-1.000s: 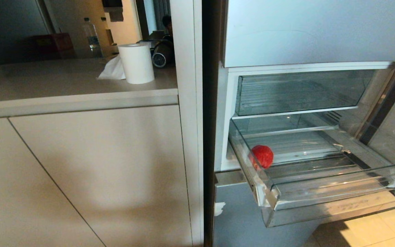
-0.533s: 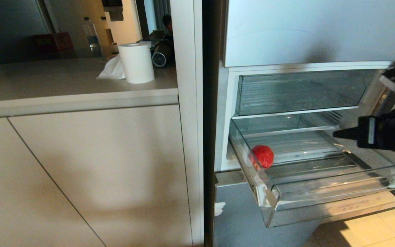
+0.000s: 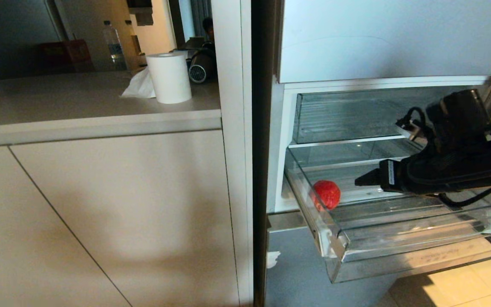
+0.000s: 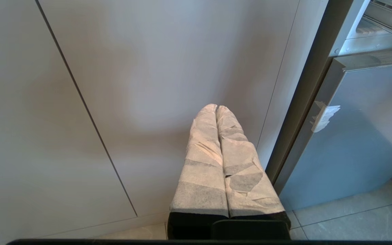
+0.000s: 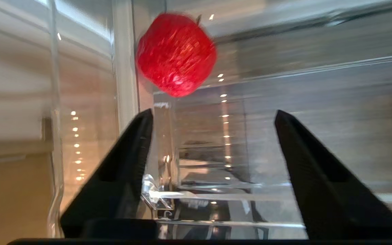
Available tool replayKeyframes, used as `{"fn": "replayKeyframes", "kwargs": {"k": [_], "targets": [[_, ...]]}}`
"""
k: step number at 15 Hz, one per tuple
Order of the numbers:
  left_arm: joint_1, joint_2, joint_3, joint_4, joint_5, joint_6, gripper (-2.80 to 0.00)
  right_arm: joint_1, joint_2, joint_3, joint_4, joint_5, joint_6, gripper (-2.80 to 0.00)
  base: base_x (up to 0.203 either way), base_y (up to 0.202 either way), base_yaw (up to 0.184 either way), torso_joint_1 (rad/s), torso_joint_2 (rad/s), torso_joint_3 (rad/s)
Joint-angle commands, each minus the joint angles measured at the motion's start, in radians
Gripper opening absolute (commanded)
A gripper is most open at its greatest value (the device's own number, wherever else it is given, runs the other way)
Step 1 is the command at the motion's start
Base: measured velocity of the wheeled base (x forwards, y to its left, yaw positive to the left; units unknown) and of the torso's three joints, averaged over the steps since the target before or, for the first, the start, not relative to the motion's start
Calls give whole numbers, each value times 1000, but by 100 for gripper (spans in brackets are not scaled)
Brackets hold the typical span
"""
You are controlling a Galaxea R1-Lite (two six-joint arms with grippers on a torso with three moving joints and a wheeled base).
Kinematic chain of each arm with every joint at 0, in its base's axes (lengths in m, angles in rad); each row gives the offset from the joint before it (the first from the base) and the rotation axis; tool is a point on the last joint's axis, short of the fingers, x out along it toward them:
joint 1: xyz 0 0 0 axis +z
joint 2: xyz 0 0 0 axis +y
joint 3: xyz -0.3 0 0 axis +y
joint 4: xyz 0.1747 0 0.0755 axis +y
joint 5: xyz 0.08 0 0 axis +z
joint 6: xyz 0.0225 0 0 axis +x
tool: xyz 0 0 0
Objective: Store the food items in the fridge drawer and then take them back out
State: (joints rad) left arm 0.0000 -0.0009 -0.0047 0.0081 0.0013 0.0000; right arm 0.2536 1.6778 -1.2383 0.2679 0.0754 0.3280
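Where the clear fridge drawer (image 3: 399, 245) juts out of the open fridge toward the robot, its curved front lip is the nearest thing, with pale floor tiles (image 3: 467, 285) below it. Over the drawer's right half the right end effector (image 3: 362, 180) reaches in level from the right, pointing at the fruit; its two black fingers (image 5: 121, 170) stand wide apart with nothing between them. A round red fruit (image 3: 326, 194) lies on the ribbed bottom at the drawer's left side, close against the left wall, a short way clear of the fingertips. Above and behind sits a second clear drawer (image 3: 369, 117), pushed in. The left end effector (image 4: 217, 110) hangs low before the pale cupboard door (image 3: 122, 213), its tape-wrapped fingers pressed together and empty. Farther off on the bench (image 3: 79, 96) stands a white paper roll (image 3: 169, 78), with a bottle (image 3: 113, 44) behind it.
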Motion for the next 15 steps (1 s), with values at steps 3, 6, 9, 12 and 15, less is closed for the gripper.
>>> {"fn": "replayKeyframes", "kwargs": {"k": [3, 6, 9, 12, 15], "targets": [[0, -1, 0, 0, 0, 0, -280, 39, 121, -76, 1, 29, 49, 0, 0, 0, 0, 0, 0, 0], [0, -1, 0, 1, 0, 0, -280, 66, 192, -119, 1, 31, 76, 0, 0, 0, 0, 0, 0, 0], [0, -1, 0, 1, 0, 0, -280, 73, 254, -148, -3, 28, 89, 0, 0, 0, 0, 0, 0, 0], [0, -1, 0, 0, 0, 0, -280, 72, 307, -164, -58, 21, 92, 0, 0, 0, 0, 0, 0, 0], [0, -1, 0, 0, 0, 0, -280, 72, 329, -189, -62, 18, 92, 0, 0, 0, 0, 0, 0, 0]]}}
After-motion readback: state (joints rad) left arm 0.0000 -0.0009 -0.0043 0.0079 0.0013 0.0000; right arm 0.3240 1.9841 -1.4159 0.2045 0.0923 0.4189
